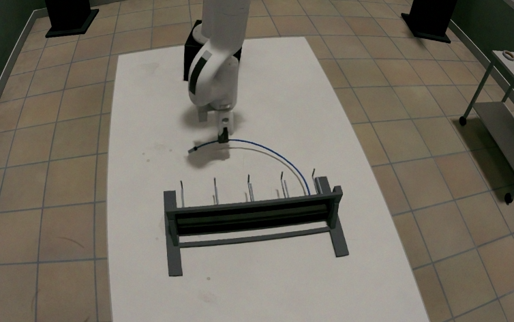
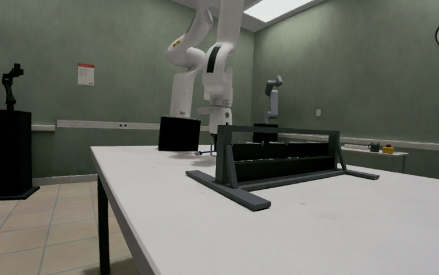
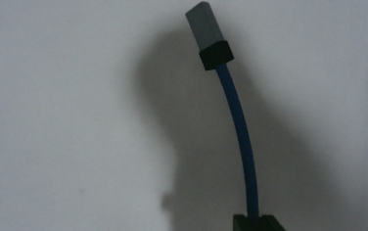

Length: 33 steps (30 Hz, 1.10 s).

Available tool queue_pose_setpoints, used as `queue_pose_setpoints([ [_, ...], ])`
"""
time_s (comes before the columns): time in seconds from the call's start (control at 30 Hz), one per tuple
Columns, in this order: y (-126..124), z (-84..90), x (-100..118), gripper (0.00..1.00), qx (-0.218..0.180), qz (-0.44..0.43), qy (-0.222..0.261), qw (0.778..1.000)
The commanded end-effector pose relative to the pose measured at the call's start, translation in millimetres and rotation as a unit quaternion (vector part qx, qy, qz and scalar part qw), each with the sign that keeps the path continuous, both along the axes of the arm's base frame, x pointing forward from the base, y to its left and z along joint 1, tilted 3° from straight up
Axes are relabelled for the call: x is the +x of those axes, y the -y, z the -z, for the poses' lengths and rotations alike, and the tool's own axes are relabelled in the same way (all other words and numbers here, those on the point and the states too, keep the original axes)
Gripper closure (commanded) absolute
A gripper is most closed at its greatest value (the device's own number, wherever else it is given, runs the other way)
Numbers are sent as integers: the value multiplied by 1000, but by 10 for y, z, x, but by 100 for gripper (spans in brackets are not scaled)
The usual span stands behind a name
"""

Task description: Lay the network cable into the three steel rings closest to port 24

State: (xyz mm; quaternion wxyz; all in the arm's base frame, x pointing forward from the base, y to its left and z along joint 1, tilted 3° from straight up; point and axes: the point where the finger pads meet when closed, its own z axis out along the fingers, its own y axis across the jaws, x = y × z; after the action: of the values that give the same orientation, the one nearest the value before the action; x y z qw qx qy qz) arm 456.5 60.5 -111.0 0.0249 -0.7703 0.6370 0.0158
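Note:
A thin blue network cable (image 1: 273,151) arcs above the white table from the right end of the dark rack (image 1: 252,214) up to my gripper (image 1: 223,138). My gripper is shut on the cable a short way behind its free end. The grey plug with a black boot (image 1: 192,149) hangs out to the left of the fingers, and in the wrist view the plug (image 3: 207,35) points up with the cable (image 3: 242,142) running down to the fingertips. Several steel rings (image 1: 282,183) stand in a row behind the rack, and the cable passes over the rightmost ones.
The arm's black base (image 1: 193,49) stands at the back of the table. In the low side view the rack (image 2: 278,155) hides most of the gripper and cable. A trolley (image 1: 493,113) stands off the table at the right.

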Motion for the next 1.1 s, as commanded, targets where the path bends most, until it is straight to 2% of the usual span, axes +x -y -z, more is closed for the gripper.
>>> queue_pose_setpoints([
  [0.0, 0, -12, 9, 100, 0, 0, 1, 1000],
  [0.33, 4, -77, 8, 100, 0, 0, 1, 1000],
  [1.07, 24, -423, 6, 100, 0, 0, 1, 1000],
])
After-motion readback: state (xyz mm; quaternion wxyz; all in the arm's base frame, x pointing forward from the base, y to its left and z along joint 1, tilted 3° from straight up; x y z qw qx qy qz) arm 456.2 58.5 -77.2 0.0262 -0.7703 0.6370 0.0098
